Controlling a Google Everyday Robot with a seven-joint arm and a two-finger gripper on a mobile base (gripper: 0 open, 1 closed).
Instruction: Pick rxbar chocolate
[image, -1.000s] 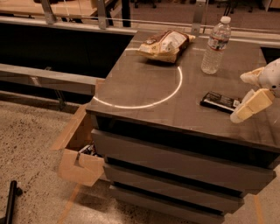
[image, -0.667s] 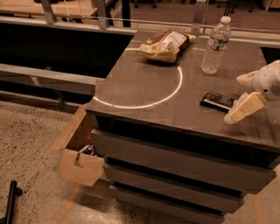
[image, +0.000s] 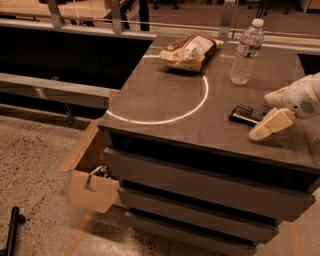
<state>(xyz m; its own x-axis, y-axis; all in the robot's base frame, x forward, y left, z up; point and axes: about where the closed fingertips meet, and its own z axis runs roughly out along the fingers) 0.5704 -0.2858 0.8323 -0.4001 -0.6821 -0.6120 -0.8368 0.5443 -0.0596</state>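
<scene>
The rxbar chocolate (image: 244, 114), a small flat black bar with pale lettering, lies flat on the right part of the dark tabletop (image: 165, 100). My gripper (image: 261, 116) comes in from the right edge of the camera view, low over the table. Its two cream fingers are spread apart: the near finger (image: 271, 125) slants down just in front of the bar's right end, and the far finger (image: 276, 96) sits just behind it. The bar's right end lies between them. The gripper is open and holds nothing.
A tan-and-brown snack bag (image: 189, 50) lies at the back middle. A clear water bottle (image: 246, 52) stands behind the bar. A white circle line (image: 202, 100) marks the tabletop. An open cardboard box (image: 90, 175) sits on the floor at the left.
My gripper has moved a little to the left and down, closer around the bar's right end. The bar, bag and bottle have not moved.
</scene>
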